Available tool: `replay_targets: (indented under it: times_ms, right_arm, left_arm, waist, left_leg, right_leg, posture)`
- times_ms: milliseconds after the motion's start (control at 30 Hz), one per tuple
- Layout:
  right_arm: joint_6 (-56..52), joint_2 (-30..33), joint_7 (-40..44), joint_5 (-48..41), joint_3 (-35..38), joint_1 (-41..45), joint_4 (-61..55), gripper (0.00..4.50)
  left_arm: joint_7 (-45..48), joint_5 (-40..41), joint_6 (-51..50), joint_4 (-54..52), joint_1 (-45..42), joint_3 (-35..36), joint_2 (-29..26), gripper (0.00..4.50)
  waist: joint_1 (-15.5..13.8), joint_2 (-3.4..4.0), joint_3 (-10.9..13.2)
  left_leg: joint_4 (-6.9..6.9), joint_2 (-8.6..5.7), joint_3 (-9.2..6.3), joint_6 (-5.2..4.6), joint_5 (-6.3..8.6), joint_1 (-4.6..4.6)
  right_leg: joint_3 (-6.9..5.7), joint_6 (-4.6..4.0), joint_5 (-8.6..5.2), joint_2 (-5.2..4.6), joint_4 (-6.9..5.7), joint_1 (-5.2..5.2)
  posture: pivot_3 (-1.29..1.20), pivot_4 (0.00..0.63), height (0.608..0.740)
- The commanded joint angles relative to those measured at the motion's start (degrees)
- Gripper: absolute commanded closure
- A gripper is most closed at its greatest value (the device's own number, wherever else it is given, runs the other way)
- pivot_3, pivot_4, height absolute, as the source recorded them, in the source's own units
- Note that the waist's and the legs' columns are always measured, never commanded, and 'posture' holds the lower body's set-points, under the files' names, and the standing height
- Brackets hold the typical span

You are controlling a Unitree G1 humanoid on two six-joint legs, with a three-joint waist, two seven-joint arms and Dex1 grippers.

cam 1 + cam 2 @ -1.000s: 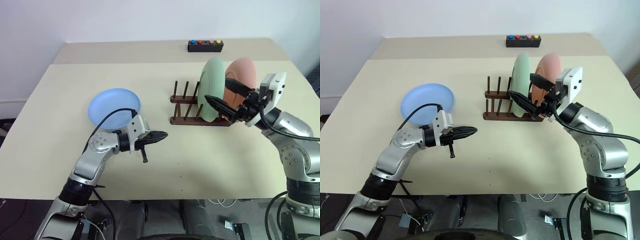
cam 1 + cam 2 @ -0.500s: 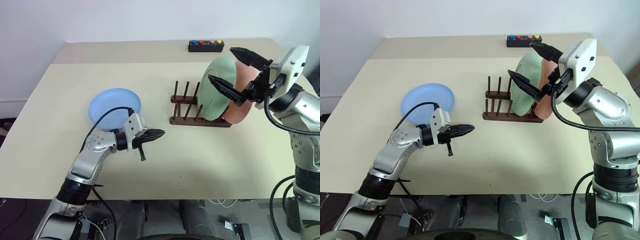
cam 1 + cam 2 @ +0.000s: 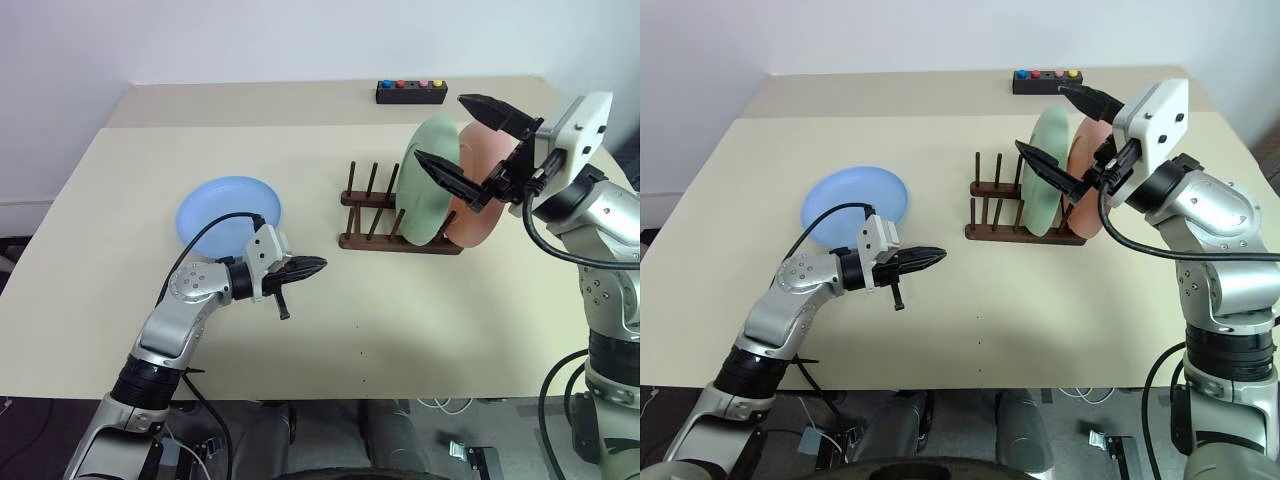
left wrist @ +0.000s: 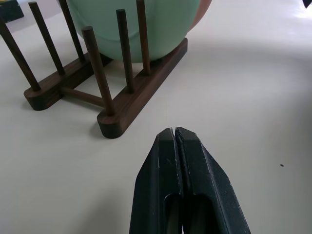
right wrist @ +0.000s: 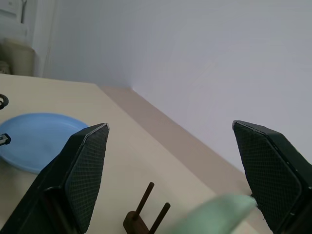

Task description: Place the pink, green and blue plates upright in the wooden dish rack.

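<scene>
While the cream table (image 3: 420,310) spreads wide under everything, the wooden dish rack (image 3: 372,216) sits toward its right side with two plates standing upright at its right end: the green plate (image 3: 428,185) just left of the pink plate (image 3: 480,190), the two close together. The blue plate (image 3: 229,213) lies flat on the table, well to the left of the rack. The right gripper (image 3: 470,140) hangs above the two racked plates, its fingers spread wide apart and grasping nothing. The left gripper (image 3: 308,266) hovers low over the table between the blue plate and the rack, its fingers (image 4: 168,165) clenched together on nothing. A small black box with coloured buttons (image 3: 411,92) rests near the far edge.
</scene>
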State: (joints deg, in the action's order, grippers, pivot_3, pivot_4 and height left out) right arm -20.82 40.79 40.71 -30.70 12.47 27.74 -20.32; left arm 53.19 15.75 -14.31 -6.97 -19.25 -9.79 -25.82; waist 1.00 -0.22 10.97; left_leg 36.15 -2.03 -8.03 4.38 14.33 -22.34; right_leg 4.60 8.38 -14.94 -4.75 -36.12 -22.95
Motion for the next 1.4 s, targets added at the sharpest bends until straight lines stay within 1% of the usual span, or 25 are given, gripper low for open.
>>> replay_targets:
  times_ms: [33, 167, 233, 300, 400, 467, 533, 600, 633, 667, 733, 767, 833, 867, 1000, 1100, 1233, 1267, 1333, 1400]
  right_arm:
    - [-2.83, 1.54, -0.19, -3.14, 3.56, -2.92, -4.59, 0.36]
    - [-4.54, 1.4, -1.73, -4.2, 5.18, -7.06, -8.21, 0.36]
    - [-4.82, 1.21, -2.27, -4.27, 5.03, -7.53, -9.08, 0.36]
    - [-4.51, 1.37, -2.46, -3.54, 4.2, -7.3, -10.14, 0.36]
    - [-2.09, 2.91, -0.97, 0.02, 1.58, -6.52, -11.54, 0.33]
    - [-0.9, 3.6, -0.26, 1.7, 0.3, -6.28, -11.67, 0.33]
    - [2.07, 5.34, 2.39, 5.48, -3.49, -5.47, -12.09, 0.33]
    - [4.78, 6.18, 4.23, 8.8, -7.08, -4.34, -11.95, 0.33]
    - [5.63, 6.21, 4.57, 9.73, -8.06, -3.95, -11.69, 0.33]
    - [6.25, 5.89, 4.79, 10.52, -9.05, -3.44, -11.36, 0.33]
    - [7.31, 4.84, 5.07, 11.75, -10.98, -2.43, -10.81, 0.33]
    - [8.63, 4.12, 5.65, 13.18, -13.13, -1.88, -10.38, 0.33]
    - [10.98, 3.07, 6.48, 16.0, -16.76, -1.06, -9.38, 0.33]
    - [12.17, 2.62, 7.03, 17.19, -18.18, -0.8, -8.78, 0.33]
    - [14.97, 0.99, 8.2, 19.43, -20.67, -0.1, -7.12, 0.33]
    - [15.64, 0.04, 8.31, 20.02, -20.85, -0.07, -6.57, 0.33]
    - [16.17, -0.51, 7.94, 20.74, -20.45, -0.75, -6.46, 0.33]
    - [16.13, -0.58, 7.77, 20.9, -20.27, -0.96, -6.59, 0.33]
    - [16.03, -0.66, 7.54, 21.2, -20.0, -1.34, -6.86, 0.33]
    - [15.92, -0.69, 7.32, 21.42, -19.82, -1.8, -7.15, 0.33]
  left_arm:
    - [-0.43, 0.76, 0.62, -2.02, 0.16, 1.35, -0.37, 4.5]
    - [-0.77, 0.86, 0.62, -2.3, 0.71, 1.67, -0.67, 4.5]
    - [-1.16, 0.8, 0.71, -1.83, 0.53, 2.32, -0.93, 4.5]
    - [-2.22, 2.11, -0.47, -1.2, 0.02, 4.79, -1.19, 4.5]
    - [-6.48, 6.0, -6.26, -0.1, -1.88, 11.61, -1.65, 3.65]
    - [-7.79, 6.98, -7.89, 0.43, -2.71, 13.67, -1.94, 2.72]
    - [-12.43, 5.31, -8.38, 3.86, -5.5, 17.79, -3.58, 1.73]
    - [-18.39, 1.46, -9.41, 7.56, -8.54, 19.85, -5.85, 0.65]
    - [-20.29, 0.1, -9.87, 8.73, -9.45, 19.96, -6.6, 0.2]
    - [-22.12, -1.23, -10.59, 10.27, -10.47, 20.03, -7.53, 0.04]
    - [-24.78, -2.94, -13.2, 13.33, -12.38, 20.18, -9.12, 0.04]
    - [-27.72, -3.93, -16.96, 16.71, -14.55, 21.02, -10.12, 0.04]
    - [-31.38, -5.87, -20.99, 22.15, -17.65, 21.48, -11.68, 0.04]
    - [-31.35, -5.76, -22.67, 23.6, -18.5, 21.42, -12.1, 0.04]
    - [-29.75, -8.67, -27.14, 30.41, -21.82, 16.41, -13.59, 0.04]
    - [-29.11, -8.21, -28.21, 35.33, -24.57, 16.7, -12.8, 0.04]
    - [-26.66, -8.1, -30.01, 39.03, -26.63, 14.57, -11.3, 0.04]
    - [-26.41, -7.74, -30.07, 39.52, -26.83, 14.77, -10.78, 0.27]
    - [-25.61, -7.08, -30.13, 39.64, -26.98, 15.19, -9.93, 0.92]
    - [-25.27, -7.24, -30.27, 39.2, -26.81, 14.93, -9.33, 1.85]
  waist:
    - [-0.17, 0.0, 0.0]
    - [-0.13, 0.0, 0.0]
    - [0.03, 0.0, 0.0]
    - [0.11, 0.0, 0.0]
    - [0.1, -0.01, 0.01]
    - [0.05, -0.01, 0.01]
    - [0.03, -0.02, 0.02]
    - [0.04, -0.07, 0.04]
    - [0.14, -0.1, 0.06]
    - [0.17, -0.11, 0.06]
    - [0.14, -0.11, 0.06]
    - [0.12, -0.12, 0.07]
    - [0.15, -0.22, 0.11]
    - [0.18, -0.24, 0.13]
    - [0.04, -0.33, 0.18]
    - [-0.01, -0.42, 0.21]
    - [-0.03, -0.48, 0.2]
    - [-0.01, -0.48, 0.2]
    - [0.04, -0.48, 0.2]
    - [0.05, -0.48, 0.2]
  left_leg:
    - [0.0, 0.0, 0.0, 0.0, 0.0, 0.0]
    - [0.0, -0.01, -0.01, 0.0, 0.0, -0.04]
    - [0.02, 0.0, 0.01, 0.0, 0.0, -0.03]
    - [0.01, 0.01, 0.0, 0.0, 0.0, 0.0]
    - [0.02, 0.02, 0.0, 0.0, 0.0, -0.01]
    - [0.02, 0.02, 0.0, 0.0, 0.0, -0.01]
    - [0.03, 0.01, 0.0, 0.0, 0.0, -0.01]
    - [0.03, 0.01, -0.01, 0.0, 0.0, -0.01]
    - [0.02, 0.01, -0.01, 0.0, 0.0, -0.01]
    - [0.02, 0.01, -0.01, 0.0, 0.0, -0.01]
    - [0.0, 0.0, 0.0, 0.01, 0.0, -0.03]
    - [0.0, 0.0, 0.0, 0.01, 0.0, -0.03]
    - [-0.02, 0.0, -0.03, 0.01, 0.0, -0.04]
    - [-0.02, 0.01, -0.06, 0.01, 0.0, -0.04]
    - [0.0, -0.01, -0.04, 0.01, 0.0, -0.08]
    - [0.0, -0.01, -0.07, 0.03, -0.01, -0.09]
    - [0.01, -0.01, -0.07, 0.04, -0.02, -0.1]
    - [0.0, -0.01, -0.07, 0.04, -0.02, -0.1]
    - [0.0, -0.01, -0.07, 0.05, -0.02, -0.1]
    - [-0.01, -0.01, -0.07, 0.05, -0.02, -0.1]
  right_leg:
    - [0.0, 0.0, 0.0, 0.0, 0.0, 0.0]
    - [0.0, 0.0, 0.0, -0.01, 0.01, -0.01]
    - [0.0, 0.0, 0.0, -0.01, 0.0, -0.02]
    - [0.0, -0.01, 0.0, 0.02, -0.01, -0.02]
    - [0.0, -0.01, 0.0, 0.02, -0.01, -0.02]
    - [-0.01, -0.01, 0.0, 0.02, -0.01, -0.03]
    - [-0.01, 0.0, 0.0, 0.01, 0.0, -0.02]
    - [-0.03, 0.0, 0.01, 0.02, -0.01, -0.03]
    - [-0.04, 0.0, 0.01, 0.02, -0.01, -0.04]
    - [-0.04, 0.0, 0.01, 0.03, -0.01, -0.06]
    - [-0.03, 0.01, 0.01, 0.0, 0.01, -0.06]
    - [-0.03, 0.01, 0.01, 0.0, 0.01, -0.06]
    - [-0.05, 0.01, 0.01, 0.02, -0.02, -0.09]
    - [-0.08, 0.01, 0.01, 0.03, -0.04, -0.11]
    - [-0.07, 0.01, 0.01, 0.01, -0.02, -0.12]
    - [-0.09, 0.01, 0.02, 0.02, -0.06, -0.14]
    - [-0.09, 0.0, 0.02, 0.02, -0.08, -0.15]
    - [-0.09, 0.0, 0.02, 0.01, -0.08, -0.15]
    - [-0.08, 0.0, 0.02, 0.01, -0.09, -0.15]
    - [-0.08, 0.0, 0.02, 0.02, -0.1, -0.15]
  posture:
    - [0.0, 0.15, 0.74]
    - [0.0, 0.15, 0.74]
    - [0.0, 0.15, 0.74]
    - [0.0, 0.15, 0.74]
    - [0.0, 0.15, 0.74]
    - [0.0, 0.15, 0.74]
    - [0.0, 0.15, 0.74]
    - [0.0, 0.15, 0.74]
    - [0.0, 0.15, 0.74]
    - [0.0, 0.15, 0.74]
    - [0.0, 0.15, 0.74]
    - [0.0, 0.15, 0.74]
    - [0.0, 0.15, 0.74]
    - [0.0, 0.15, 0.74]
    - [0.0, 0.15, 0.74]
    - [0.0, 0.15, 0.74]
    - [0.0, 0.15, 0.74]
    - [0.0, 0.15, 0.74]
    - [0.0, 0.15, 0.74]
    - [0.0, 0.15, 0.74]
